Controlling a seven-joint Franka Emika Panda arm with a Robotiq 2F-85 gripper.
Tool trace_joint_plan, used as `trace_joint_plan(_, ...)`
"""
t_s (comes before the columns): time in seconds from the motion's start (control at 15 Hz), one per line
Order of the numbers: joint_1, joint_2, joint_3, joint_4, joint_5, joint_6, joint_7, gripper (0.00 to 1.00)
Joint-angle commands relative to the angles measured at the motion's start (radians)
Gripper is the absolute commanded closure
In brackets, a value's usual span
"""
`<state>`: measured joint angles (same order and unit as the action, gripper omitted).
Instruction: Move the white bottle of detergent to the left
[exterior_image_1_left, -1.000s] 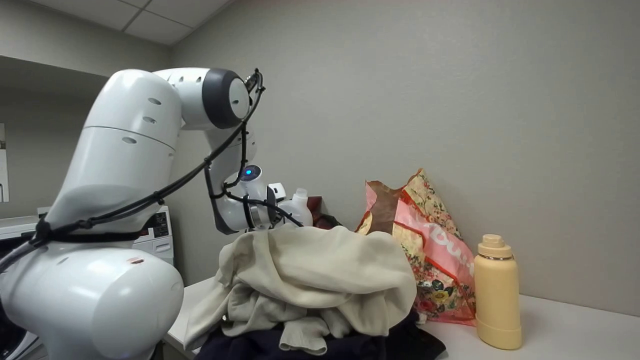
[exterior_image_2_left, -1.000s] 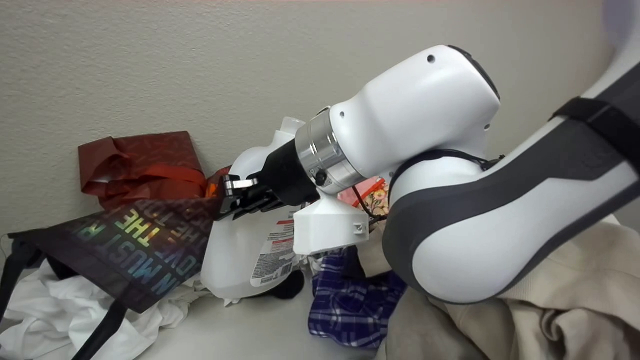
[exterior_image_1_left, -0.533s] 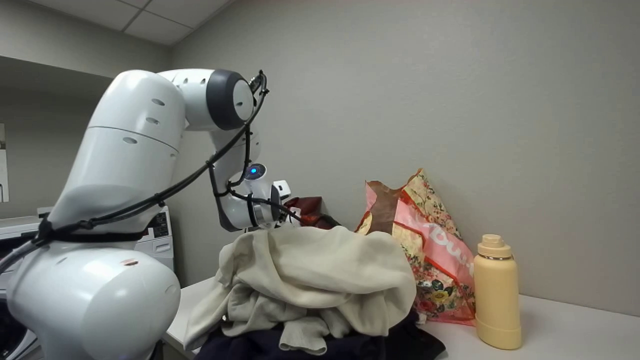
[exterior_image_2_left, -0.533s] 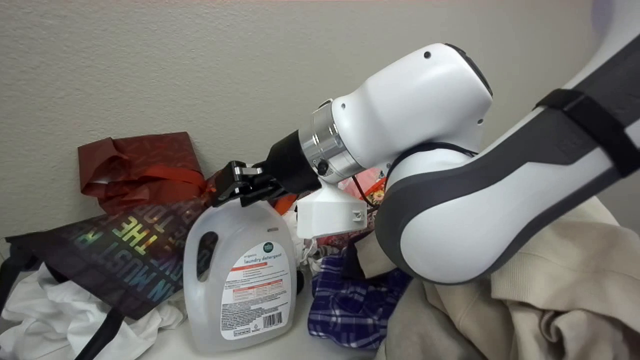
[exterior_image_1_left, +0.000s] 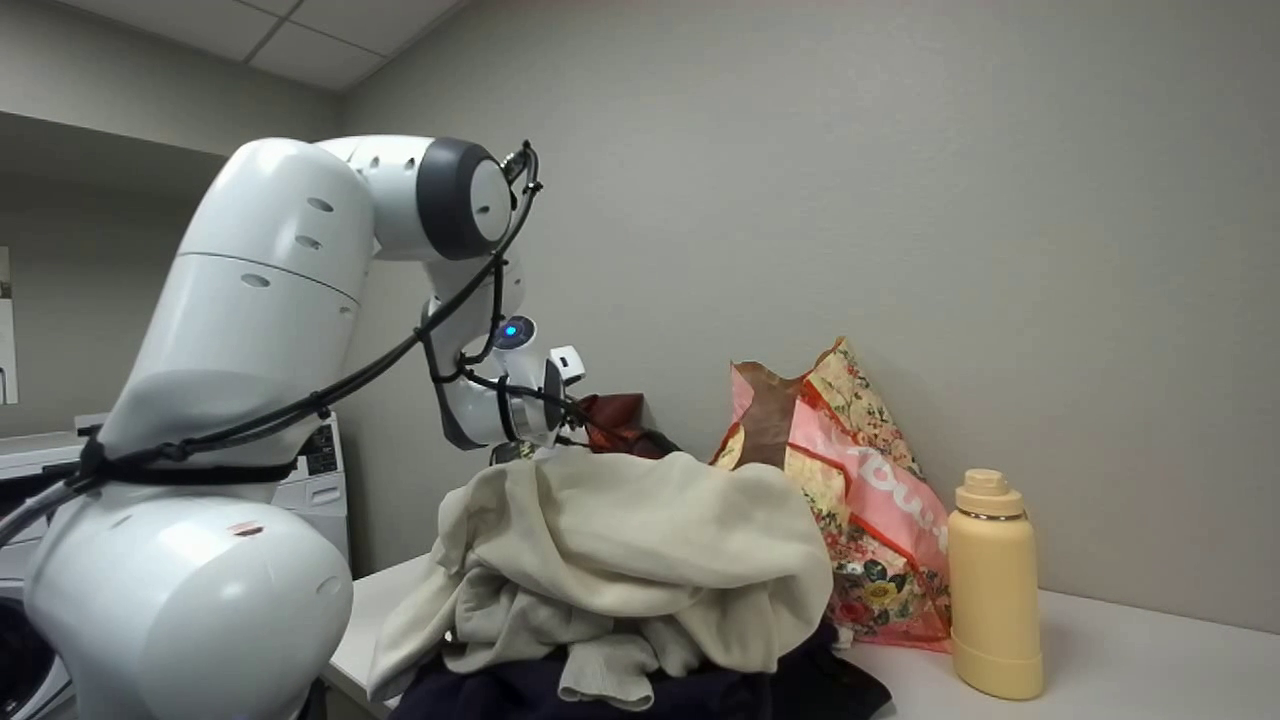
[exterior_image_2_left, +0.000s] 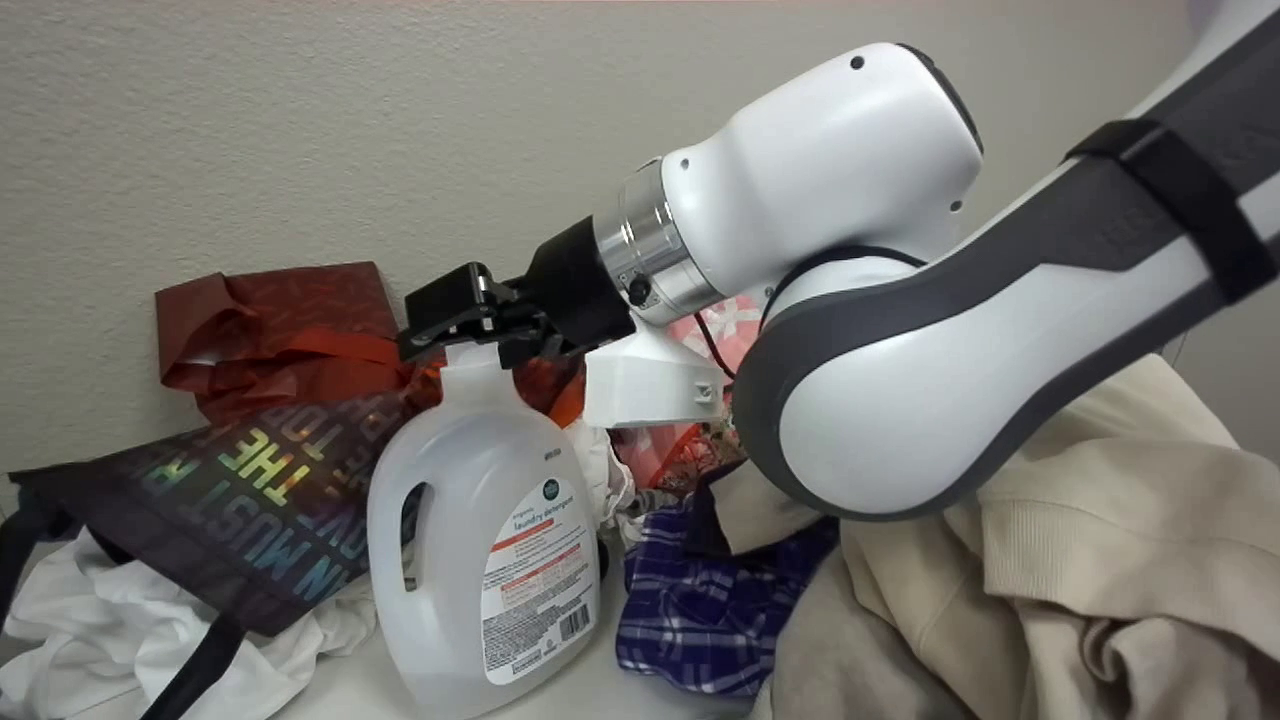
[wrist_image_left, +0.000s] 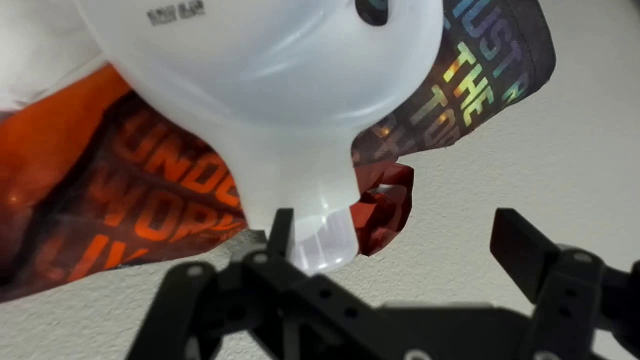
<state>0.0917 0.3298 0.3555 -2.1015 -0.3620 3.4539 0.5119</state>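
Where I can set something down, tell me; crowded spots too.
Bare table: beside the yellow bottle, away from the floral bag; a sliver between the white detergent bottle and plaid cloth. Crowded: the detergent bottle's other side, with lettered bag and white cloth.

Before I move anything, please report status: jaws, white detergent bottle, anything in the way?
Jaws open, wide apart, nothing held. White detergent bottle standing, neck near jaws, contact unclear. Dark lettered bag close by, possibly in the way.
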Motion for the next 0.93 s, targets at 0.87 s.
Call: trace_joint_plan(0.87,-0.134,-0.186,-0.019,-0.189,0.144,0.0,0.013,0.0)
